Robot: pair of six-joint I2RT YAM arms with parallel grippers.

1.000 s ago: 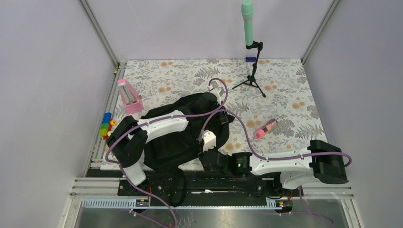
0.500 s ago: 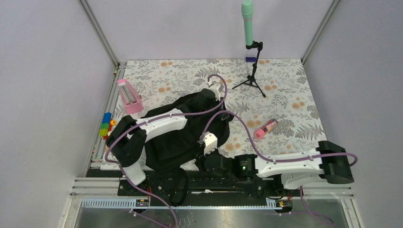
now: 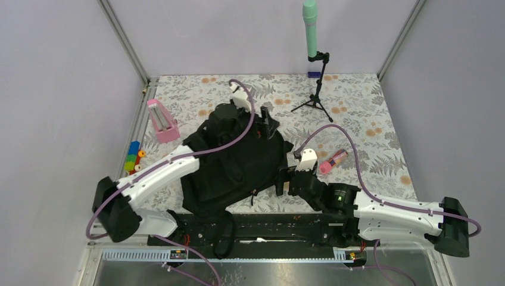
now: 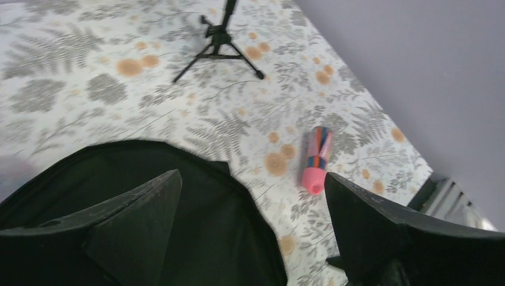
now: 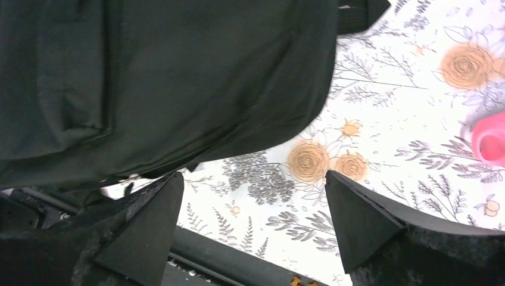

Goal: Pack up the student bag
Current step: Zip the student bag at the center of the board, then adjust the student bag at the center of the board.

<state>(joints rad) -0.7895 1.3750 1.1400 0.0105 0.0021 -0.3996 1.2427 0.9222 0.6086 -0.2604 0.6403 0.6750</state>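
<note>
both jaws gape at edges of the student bag (image 3: 238, 170).

Top camera: high above the near edge, looking down across the whole table (image 3: 369, 101). Both wrist cameras sit close over the student bag (image 4: 226, 238), sharing the pink tube (image 4: 315, 161) right of it.

A soft black fabric backpack (image 3: 229, 170) sprawls mid-table. The left gripper (image 3: 265, 122) hangs over the bag's 1 o'clock corner. The right gripper (image 3: 283, 180) sits low beside its 4 o'clock edge. A pink capped tube (image 3: 333, 161) lies at 3 o'clock, and a black tripod (image 3: 314, 101) stands at 1.
</note>
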